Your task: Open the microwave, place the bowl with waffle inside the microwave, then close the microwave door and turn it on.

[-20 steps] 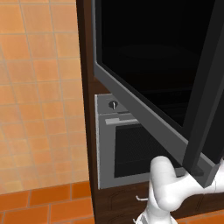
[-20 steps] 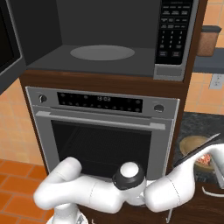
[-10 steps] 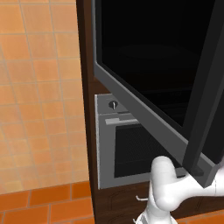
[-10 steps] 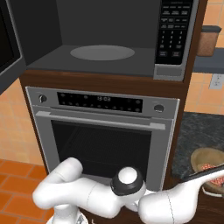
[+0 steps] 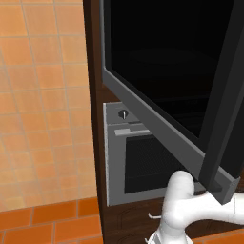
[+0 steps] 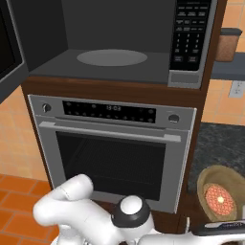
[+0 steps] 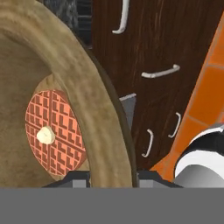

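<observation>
The microwave (image 6: pixel 115 52) stands open, its grey cavity and round turntable bare. The microwave door (image 5: pixel 162 81), black glass in a grey frame, is swung out to the left. A brown wooden bowl (image 6: pixel 228 179) with a red waffle (image 6: pixel 219 199) in it shows low at the right, beside the oven. In the hand view the bowl's thick rim (image 7: pixel 94 105) runs down between my two fingertips, and the waffle (image 7: pixel 54 133) with a pale dab on it lies inside. My gripper (image 7: pixel 111 177) is shut on that rim.
A grey oven (image 6: pixel 112 153) with knobs, display strip and bar handle sits under the microwave. The keypad (image 6: pixel 189 33) is on the microwave's right side. Dark wooden drawers with pale handles (image 7: pixel 159 72) and orange floor tiles (image 7: pixel 210 83) lie beyond the bowl. A brown jar (image 6: pixel 227 43) stands far right.
The bowl has come lower and nearer in the right base view, moving with my hand, and the forearm that crossed in front of it has dropped away. The microwave and its door have not moved.
</observation>
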Robot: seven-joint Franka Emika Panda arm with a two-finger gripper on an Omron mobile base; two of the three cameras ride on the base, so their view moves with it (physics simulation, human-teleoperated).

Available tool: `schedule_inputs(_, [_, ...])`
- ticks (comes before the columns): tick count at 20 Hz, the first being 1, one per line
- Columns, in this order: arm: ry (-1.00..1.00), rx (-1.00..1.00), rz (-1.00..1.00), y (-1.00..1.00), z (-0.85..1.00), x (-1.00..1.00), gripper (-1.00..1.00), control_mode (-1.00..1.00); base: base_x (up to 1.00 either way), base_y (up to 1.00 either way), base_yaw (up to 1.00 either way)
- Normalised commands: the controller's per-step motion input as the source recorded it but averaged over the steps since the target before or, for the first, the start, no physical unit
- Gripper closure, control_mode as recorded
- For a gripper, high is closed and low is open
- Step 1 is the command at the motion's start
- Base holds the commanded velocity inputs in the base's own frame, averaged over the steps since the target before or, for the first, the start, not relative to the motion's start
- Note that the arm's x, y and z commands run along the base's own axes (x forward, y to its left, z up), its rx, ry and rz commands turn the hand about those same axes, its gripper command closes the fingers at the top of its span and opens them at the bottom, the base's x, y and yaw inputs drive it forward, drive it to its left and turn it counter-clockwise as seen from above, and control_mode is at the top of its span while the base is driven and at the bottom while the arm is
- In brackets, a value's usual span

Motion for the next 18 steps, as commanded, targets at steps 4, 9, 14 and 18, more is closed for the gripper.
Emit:
schedule_inputs(4, [-0.25,-0.08,0.00,1.00,0.63,-0.82,1.00,-1.00,0.00,0.00,0.00])
schedule_inputs(9, [-0.31,-0.16,-0.03,1.00,0.68,-0.41,1.00,-1.00,0.00,0.00,0.00])
schedule_inputs(14, [-0.22,-0.19,-0.02,1.00,0.18,0.00,1.00,-1.00,0.00,0.00,0.00])
schedule_inputs(18, [-0.26,-0.12,-0.05,1.00,0.48,0.00,1.00,-1.00,0.00,0.00,0.00])
